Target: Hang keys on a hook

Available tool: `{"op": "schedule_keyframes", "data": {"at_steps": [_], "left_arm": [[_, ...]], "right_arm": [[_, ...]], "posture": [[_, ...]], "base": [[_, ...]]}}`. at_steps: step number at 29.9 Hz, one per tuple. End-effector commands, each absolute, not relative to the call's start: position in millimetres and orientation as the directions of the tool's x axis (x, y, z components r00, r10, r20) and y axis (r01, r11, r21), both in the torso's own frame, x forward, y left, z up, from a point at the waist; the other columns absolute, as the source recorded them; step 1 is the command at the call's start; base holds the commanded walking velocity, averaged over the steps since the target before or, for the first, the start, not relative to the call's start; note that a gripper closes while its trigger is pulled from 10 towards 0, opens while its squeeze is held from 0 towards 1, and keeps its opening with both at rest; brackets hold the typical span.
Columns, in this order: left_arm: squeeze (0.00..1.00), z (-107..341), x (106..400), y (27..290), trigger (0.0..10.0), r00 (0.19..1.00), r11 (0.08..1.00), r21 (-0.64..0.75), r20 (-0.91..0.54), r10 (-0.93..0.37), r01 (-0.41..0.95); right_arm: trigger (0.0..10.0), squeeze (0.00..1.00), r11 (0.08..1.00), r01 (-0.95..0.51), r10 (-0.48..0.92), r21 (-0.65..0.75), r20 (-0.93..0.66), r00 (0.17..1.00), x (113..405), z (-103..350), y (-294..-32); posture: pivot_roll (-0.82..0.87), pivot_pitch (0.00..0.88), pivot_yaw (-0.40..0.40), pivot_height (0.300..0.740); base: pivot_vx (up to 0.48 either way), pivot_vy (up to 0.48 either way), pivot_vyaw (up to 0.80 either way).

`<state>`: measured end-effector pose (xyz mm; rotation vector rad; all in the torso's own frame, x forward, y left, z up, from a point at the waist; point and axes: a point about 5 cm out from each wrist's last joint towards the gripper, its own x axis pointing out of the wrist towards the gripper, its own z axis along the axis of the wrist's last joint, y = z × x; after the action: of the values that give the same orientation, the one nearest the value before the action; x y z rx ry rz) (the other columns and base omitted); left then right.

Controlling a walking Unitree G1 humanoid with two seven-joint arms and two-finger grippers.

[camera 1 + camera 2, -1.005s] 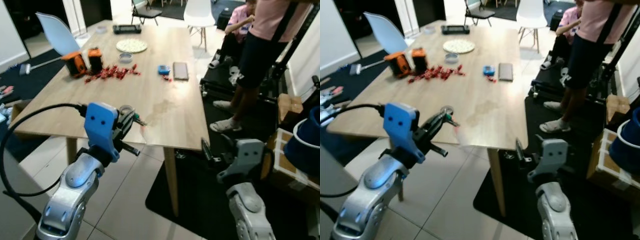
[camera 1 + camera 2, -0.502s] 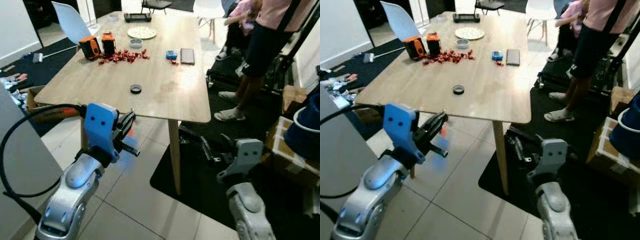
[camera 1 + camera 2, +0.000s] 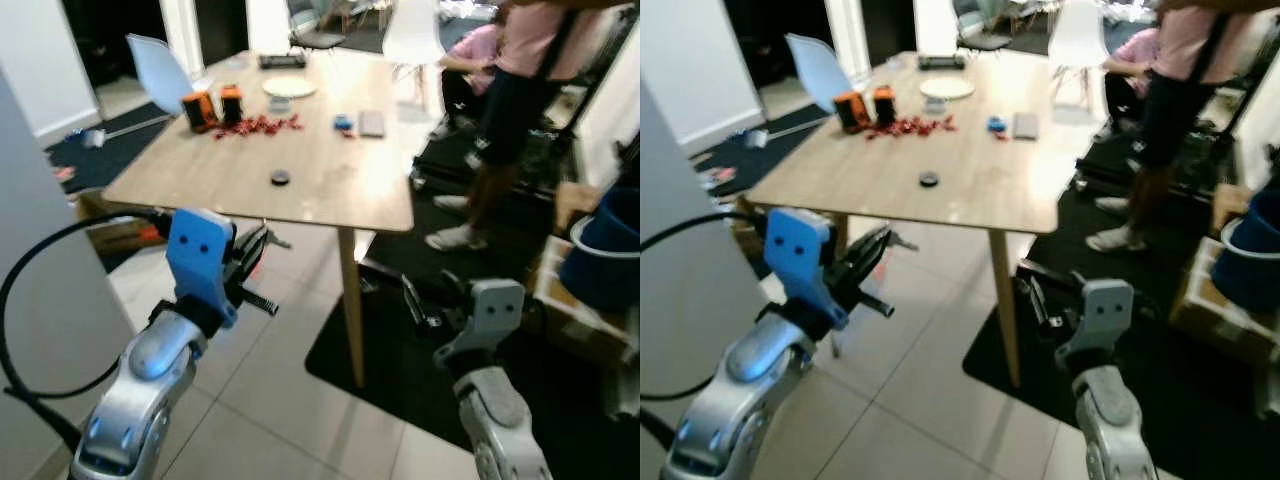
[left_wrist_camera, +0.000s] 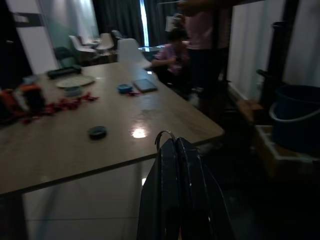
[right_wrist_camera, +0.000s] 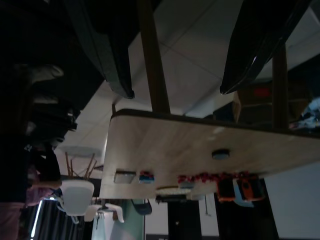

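Camera pulled back from the wooden table [image 3: 330, 190], more tiled floor [image 3: 270, 400] now visible, grey wall [image 3: 40, 290] entering at left

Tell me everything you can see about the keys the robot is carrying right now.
The keys look like small silvery metal pieces on a thin wire ring, which arcs just past the fingertips. The left end effector is shut on them, its two long black fingers pressed together with the bunch sticking out at the tip. They hang in the air over the tiled floor, in front of the near edge of the wooden table, touching nothing else. They are too small to count.
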<state>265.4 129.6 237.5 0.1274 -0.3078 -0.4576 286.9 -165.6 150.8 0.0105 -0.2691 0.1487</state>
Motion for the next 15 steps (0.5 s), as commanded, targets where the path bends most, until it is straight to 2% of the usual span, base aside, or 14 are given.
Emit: {"op": "schedule_keyframes", "data": {"at_steps": [1,15], "left_arm": [[0.0,235.3,264.6,127.6,10.0,0.853,0.888,0.193,0.255,-0.456,0.417],[0.0,233.7,264.8,127.2,10.0,0.853,0.887,0.193,0.25,-0.458,0.42]], "right_arm": [[10.0,0.0,0.99,-0.142,0.14,-0.008,0.247,0.959,285.5,146.5,-166.3],[10.0,0.0,0.99,-0.139,0.143,-0.034,0.248,0.958,286.3,147.4,-166.5]], "posture": [[0.1,0.148,-0.004,0.74],[0.1,0.148,-0.006,0.74]], "base": [[0.0,0.0,0.0],[0.0,0.0,0.0]]}}
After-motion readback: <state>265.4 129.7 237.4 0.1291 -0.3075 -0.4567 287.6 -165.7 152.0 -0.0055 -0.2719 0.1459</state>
